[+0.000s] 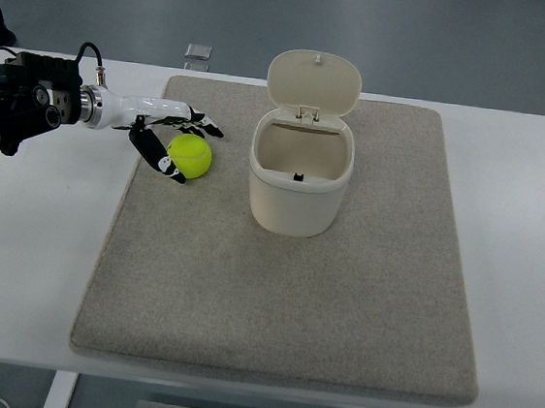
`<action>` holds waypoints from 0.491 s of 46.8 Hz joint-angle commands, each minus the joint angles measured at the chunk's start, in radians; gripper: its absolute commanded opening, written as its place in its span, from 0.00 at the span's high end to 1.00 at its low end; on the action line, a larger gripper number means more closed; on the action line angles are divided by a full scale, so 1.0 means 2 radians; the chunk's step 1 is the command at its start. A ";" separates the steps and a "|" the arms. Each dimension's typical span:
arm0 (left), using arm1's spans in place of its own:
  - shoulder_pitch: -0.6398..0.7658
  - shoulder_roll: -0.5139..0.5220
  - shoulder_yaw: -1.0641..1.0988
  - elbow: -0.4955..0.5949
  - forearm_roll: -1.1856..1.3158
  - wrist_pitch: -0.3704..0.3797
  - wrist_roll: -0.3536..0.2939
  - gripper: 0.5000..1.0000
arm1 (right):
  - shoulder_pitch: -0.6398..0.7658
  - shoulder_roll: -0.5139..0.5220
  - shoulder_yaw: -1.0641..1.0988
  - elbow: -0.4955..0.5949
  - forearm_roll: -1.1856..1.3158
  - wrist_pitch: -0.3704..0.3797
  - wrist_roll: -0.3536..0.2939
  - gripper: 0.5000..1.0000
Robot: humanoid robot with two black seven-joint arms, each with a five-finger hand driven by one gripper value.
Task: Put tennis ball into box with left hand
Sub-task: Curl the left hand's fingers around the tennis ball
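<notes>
We see the left hand (175, 135) reaching in from the picture's left edge, its white forearm running nearly level across the white table (35, 238) and onto the grey felt mat (282, 302). The fingers (151, 152) are curled about the yellow-green tennis ball (190, 155): one dark-tipped finger lies along the ball's left and lower side, the others arch over its top. We cannot tell whether they are closed on the ball or open around it, nor whether the ball is lifted or resting on the mat. The ball is round, so it has no long axis and points no particular way; no seam is clear enough for us to read.

The ball sits near the mat's upper left part, to the left of the cream lidded bin (300, 173) and apart from it. The bin stands upright on the mat, its flip lid (315, 82) swung up and back on the far side, so the mouth faces upward and the inside is visible. A small square object (199, 53) lies beyond the table's far edge; we cannot make out what it is.
</notes>
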 commanded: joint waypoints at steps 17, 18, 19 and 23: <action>0.002 0.000 0.001 0.001 0.006 0.011 0.000 0.16 | 0.000 0.000 0.000 0.000 0.000 0.000 0.000 0.12; 0.002 0.000 0.001 0.001 0.006 0.011 -0.001 0.16 | 0.000 0.000 0.000 0.000 0.000 0.000 0.000 0.12; 0.002 0.000 0.001 0.001 0.006 0.011 -0.001 0.16 | 0.000 0.000 0.000 0.000 0.000 0.000 0.000 0.12; 0.002 0.000 0.002 0.001 0.006 0.012 0.000 0.18 | 0.000 0.000 0.000 0.000 0.000 0.000 0.000 0.12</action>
